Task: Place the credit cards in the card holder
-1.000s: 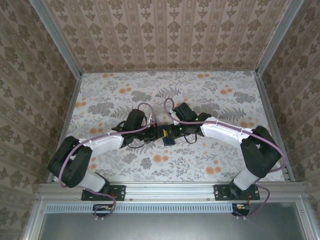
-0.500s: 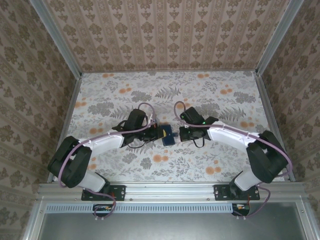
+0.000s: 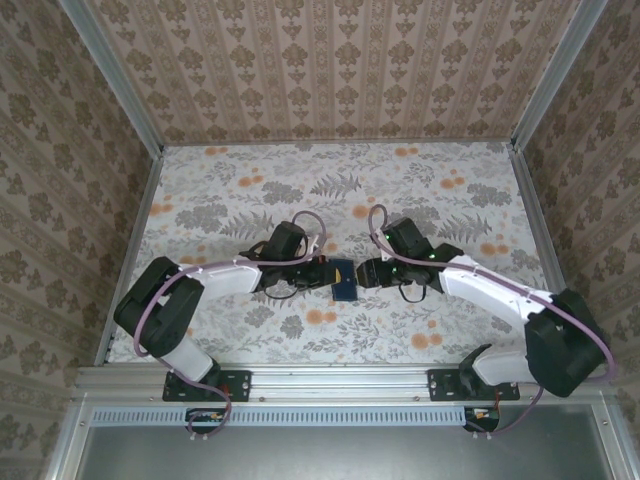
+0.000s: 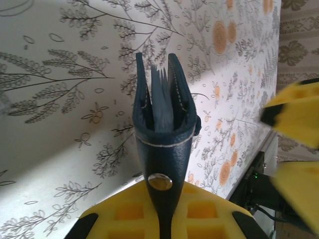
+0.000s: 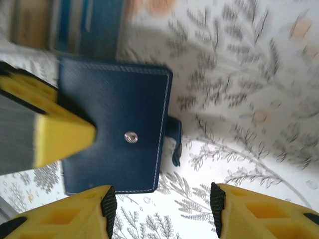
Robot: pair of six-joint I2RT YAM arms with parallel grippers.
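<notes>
The dark navy card holder point(image 3: 344, 281) is off the table's middle, pinched in my left gripper point(image 3: 320, 272). In the left wrist view the card holder point(image 4: 160, 149) stands edge-on between the yellow fingers point(image 4: 119, 214), its silver snap facing the camera. Thin grey-blue credit cards point(image 4: 160, 97) sit between its two slightly spread covers. My right gripper point(image 3: 368, 272) is just right of the holder, open and holding nothing. In the right wrist view the card holder point(image 5: 119, 104) lies flat-on ahead of my right gripper point(image 5: 162, 211), with its clasp tab point(image 5: 176, 142) hanging loose.
The flowered table point(image 3: 420, 200) stretches behind and to both sides of the arms. Patterned walls and metal rails point(image 3: 540, 240) close it in. Blurred tan and blue stripes point(image 5: 65, 25) show beyond the holder in the right wrist view; what they are I cannot tell.
My right gripper has drawn back to the right, away from the card holder. The left gripper has kept its hold and shifted the holder slightly right.
</notes>
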